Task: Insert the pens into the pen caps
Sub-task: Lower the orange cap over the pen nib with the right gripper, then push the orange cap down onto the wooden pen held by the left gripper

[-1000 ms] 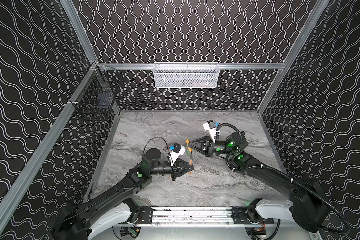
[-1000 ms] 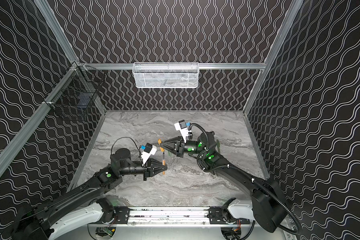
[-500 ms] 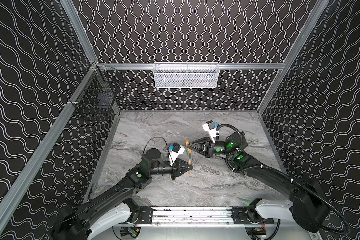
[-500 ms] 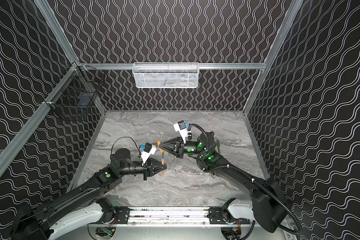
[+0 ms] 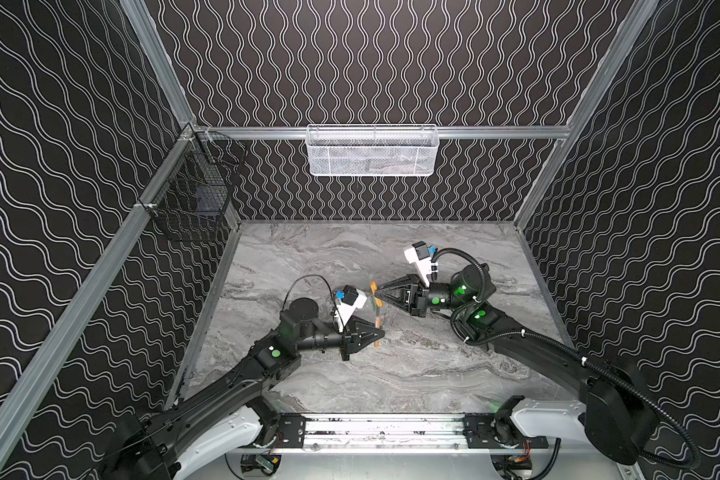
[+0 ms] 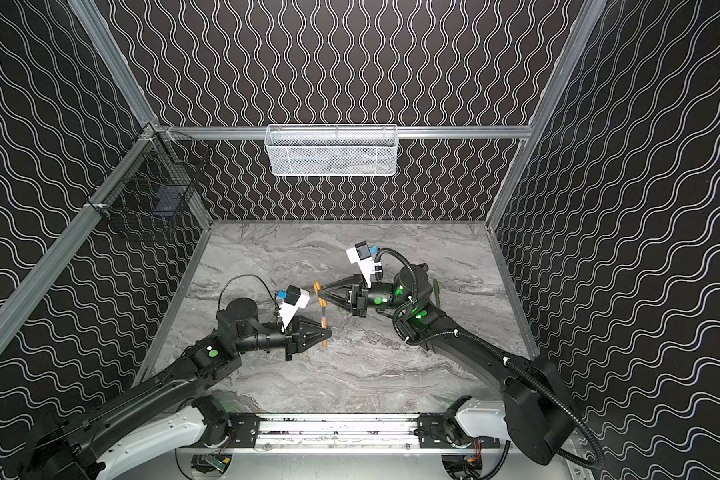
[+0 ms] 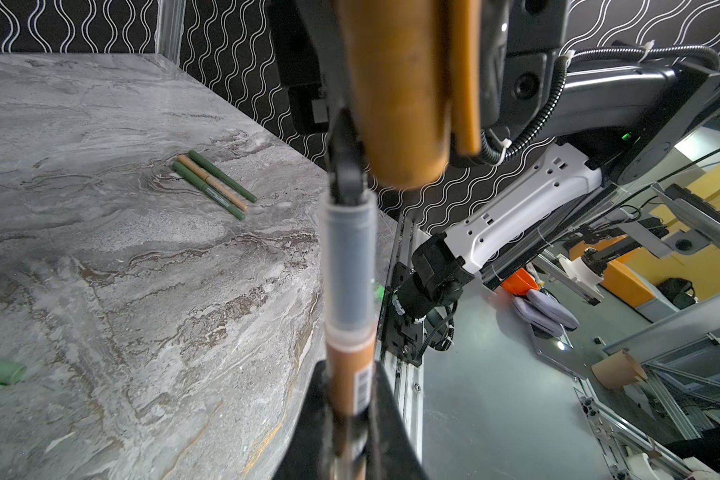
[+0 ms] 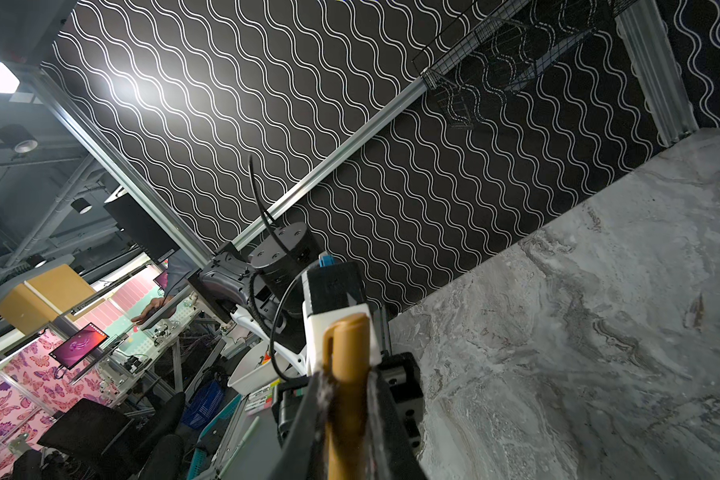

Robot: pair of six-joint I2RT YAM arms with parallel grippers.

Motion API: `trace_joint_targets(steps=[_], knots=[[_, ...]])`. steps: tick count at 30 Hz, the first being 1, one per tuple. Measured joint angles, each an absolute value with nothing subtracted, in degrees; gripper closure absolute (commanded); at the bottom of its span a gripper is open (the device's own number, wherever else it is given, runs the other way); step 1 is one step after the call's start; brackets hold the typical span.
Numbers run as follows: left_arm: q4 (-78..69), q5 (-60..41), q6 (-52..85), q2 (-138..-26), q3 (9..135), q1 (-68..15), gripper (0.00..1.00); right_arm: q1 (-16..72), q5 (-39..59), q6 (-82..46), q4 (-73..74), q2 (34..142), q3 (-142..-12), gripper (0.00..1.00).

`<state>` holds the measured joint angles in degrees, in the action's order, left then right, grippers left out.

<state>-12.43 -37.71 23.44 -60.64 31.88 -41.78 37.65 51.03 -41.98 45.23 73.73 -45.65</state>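
Pen (image 5: 377,328), tan-orange, sits clenched in the left gripper (image 5: 380,332) above the worktop (image 5: 391,374), dark tip aimed at the matching cap (image 5: 373,287) grasped by the right gripper (image 5: 378,292) just beyond it. From the left wrist view the tip looks slightly off the cap's mouth, so the 2 axes need lining up before a slow, straight push.

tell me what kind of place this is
Most likely a robotics lab's test cell: a marble-look tabletop boxed in by wavy-patterned walls on an aluminium frame, with a left arm and right arm mounted on a rail. Beyond the frame, the right wrist view shows a lit monitor amid other equipment.
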Motion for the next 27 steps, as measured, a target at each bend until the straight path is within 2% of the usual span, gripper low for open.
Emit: trace_joint_targets(steps=[27], knots=[[-14.37, -39.83, 23.86, -60.23, 31.75, -40.82, 1.00, 38.20, 45.89, -42.85, 50.87, 75.35, -46.72, 0.90]])
